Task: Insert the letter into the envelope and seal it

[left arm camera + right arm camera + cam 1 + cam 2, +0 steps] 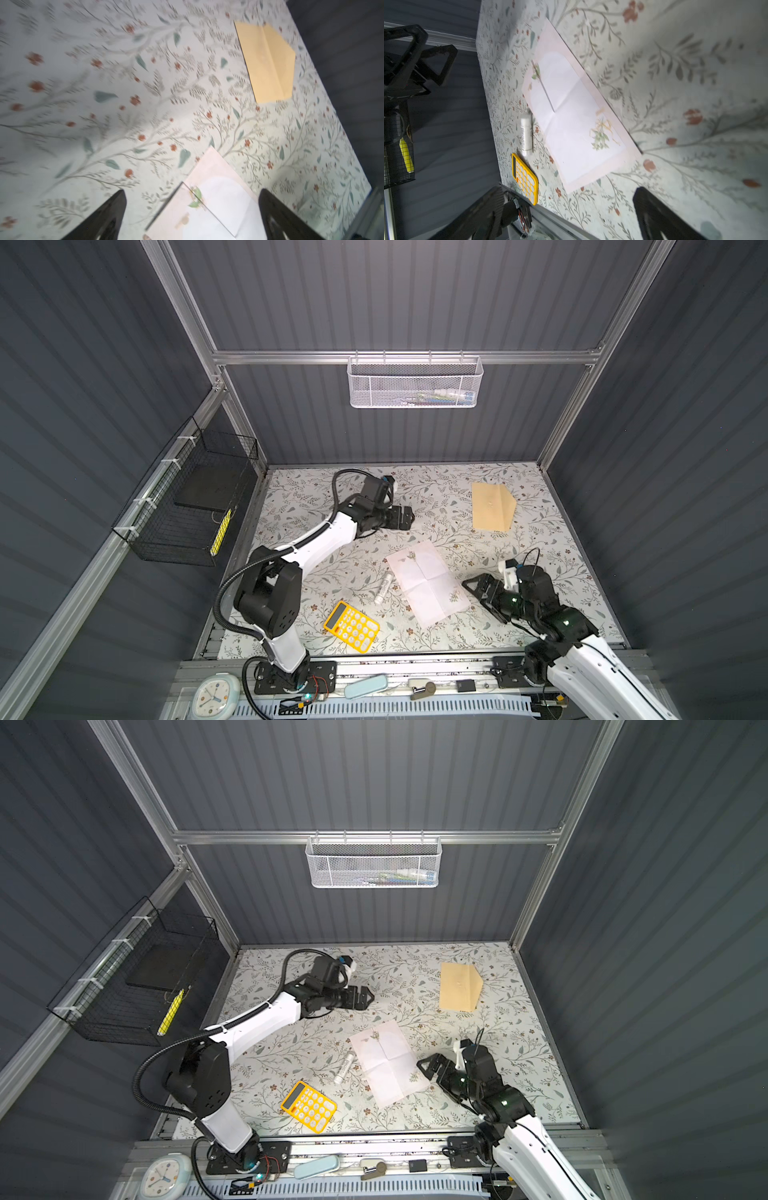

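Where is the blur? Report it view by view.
Left wrist view: motion smear across the floral tabletop, the envelope soft-edged. Right wrist view: the letter fairly crisp, the tabletop closest to the lens blurred. Both top views: sharp throughout.

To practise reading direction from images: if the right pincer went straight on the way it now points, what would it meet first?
Probably the letter: the open right pincer points at its near edge, nothing between. Its height is unclear, so it might skim over the sheet.

Bare tabletop (451, 531) between letter (428, 583) and envelope (492, 506); glue stick (383, 590) just beside letter, calculator (351, 627) near.
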